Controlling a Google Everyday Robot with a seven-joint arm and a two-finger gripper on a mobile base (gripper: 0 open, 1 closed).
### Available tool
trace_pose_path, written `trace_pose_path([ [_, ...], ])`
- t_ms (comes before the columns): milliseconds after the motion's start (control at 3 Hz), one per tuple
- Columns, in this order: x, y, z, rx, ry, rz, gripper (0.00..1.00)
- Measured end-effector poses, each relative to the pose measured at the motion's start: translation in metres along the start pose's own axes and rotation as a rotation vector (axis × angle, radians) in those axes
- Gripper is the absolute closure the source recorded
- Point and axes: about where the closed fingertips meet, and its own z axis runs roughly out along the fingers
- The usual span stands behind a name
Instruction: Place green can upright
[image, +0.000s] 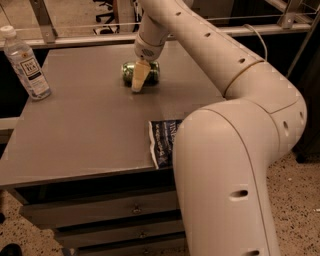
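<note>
The green can (128, 73) lies on its side near the far middle of the grey table (90, 130). It is shiny green with pale mottled markings. My gripper (139, 77) hangs from the white arm and sits right in front of the can, over its middle. One pale tan finger (139, 76) points down to the table and covers part of the can. The other finger is hidden.
A clear plastic water bottle (23, 63) with a white label stands at the table's far left. A dark blue snack bag (163, 140) lies near the front right edge, partly hidden by my white arm (230, 165). Drawers (105, 212) sit below the table top.
</note>
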Motion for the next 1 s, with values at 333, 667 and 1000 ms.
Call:
trace_pose_path([
  [333, 0.000, -0.001, -0.002, 0.000, 0.016, 0.001, 0.40],
  [667, -0.010, 0.004, -0.025, 0.002, -0.024, -0.014, 0.73],
  [1000, -0.023, 0.010, -0.053, -0.001, -0.099, -0.024, 0.95],
])
